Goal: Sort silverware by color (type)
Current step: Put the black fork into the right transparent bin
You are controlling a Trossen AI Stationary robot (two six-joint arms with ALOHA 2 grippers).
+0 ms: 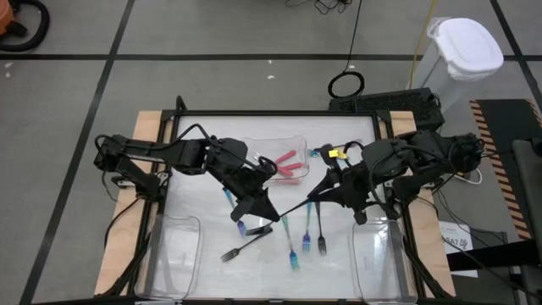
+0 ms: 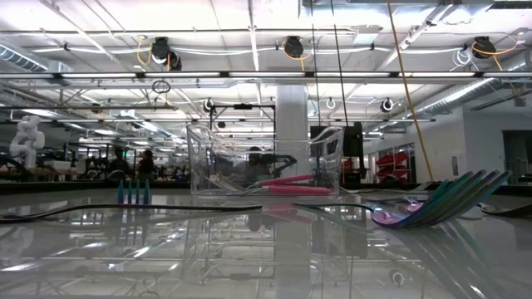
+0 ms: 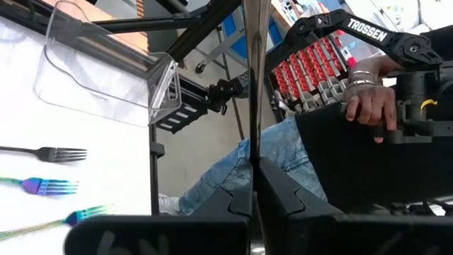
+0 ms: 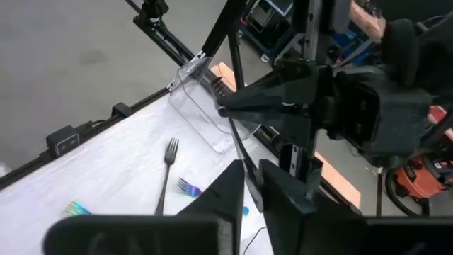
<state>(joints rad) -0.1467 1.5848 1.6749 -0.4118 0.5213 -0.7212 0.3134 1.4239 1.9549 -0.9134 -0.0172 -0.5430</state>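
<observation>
A slim dark grey utensil (image 1: 296, 203) spans the gap between both grippers above the table's middle. My left gripper (image 1: 269, 212) is shut on its near-left end and my right gripper (image 1: 320, 193) on its far-right end. Pink-handled utensils (image 1: 288, 163) lie inside the clear far tray (image 1: 298, 142). Several teal forks (image 1: 306, 233) and two dark forks (image 1: 241, 247) lie flat on the white table; two more blue-handled pieces (image 1: 230, 200) lie beside the left gripper. The low view shows neither gripper. My left gripper (image 3: 253, 159) pinches the dark utensil's thin shaft (image 3: 253, 106) between its two fingers, which lie along it. The shaft runs straight out past the fingertips, lifted clear of the table. My right gripper (image 4: 249, 173) pinches the same utensil at its other end (image 4: 241, 157) between both fingers. The thin shaft slants away to the left gripper's fingertips (image 4: 225, 111). It hangs free above the table.
Two clear trays stand at the near-left (image 1: 179, 246) and near-right (image 1: 383, 254) corners. A black frame (image 1: 279, 114) rims the table. A person's hand (image 3: 368, 106) and jeans show beyond the near edge. A white bin (image 1: 461, 47) stands off the table.
</observation>
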